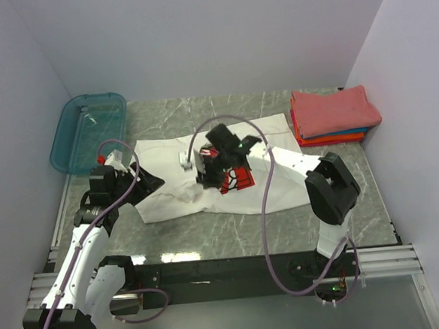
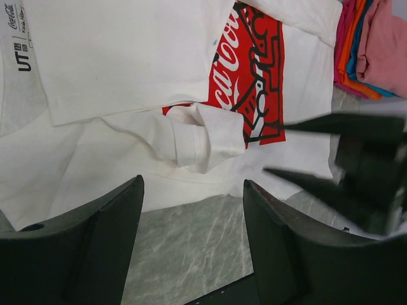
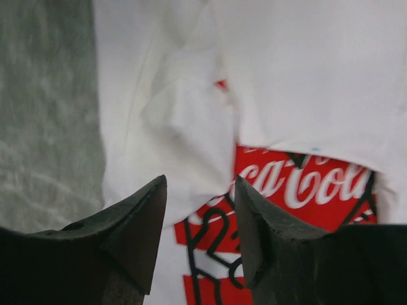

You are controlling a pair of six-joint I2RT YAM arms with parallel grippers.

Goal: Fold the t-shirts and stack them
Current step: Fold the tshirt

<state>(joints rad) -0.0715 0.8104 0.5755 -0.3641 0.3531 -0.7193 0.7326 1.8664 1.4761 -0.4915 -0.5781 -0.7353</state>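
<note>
Across the grey marble-veined desk (image 1: 232, 235), the rumpled white tee (image 1: 169, 199) with its square red Coca-Cola print (image 2: 254, 76) lies spread at centre, the flat folded coral, orange and blue stack (image 1: 332, 111) sits far right, and the left gripper (image 2: 192, 184) and right gripper (image 3: 200, 184) hang over the tee, both released, holding nothing.

Overhead light is bright, even and diffuse, and the shadows are soft. Pale glare streaks the desk (image 1: 232, 235) at 7 o'clock, and the white tee (image 1: 169, 198) nearly washes out. The left wrist view is crisp on cloth, with the left tool (image 2: 193, 190) dark at 6 o'clock. The right wrist view is soft and the right tool (image 3: 200, 190) is blurred.
</note>
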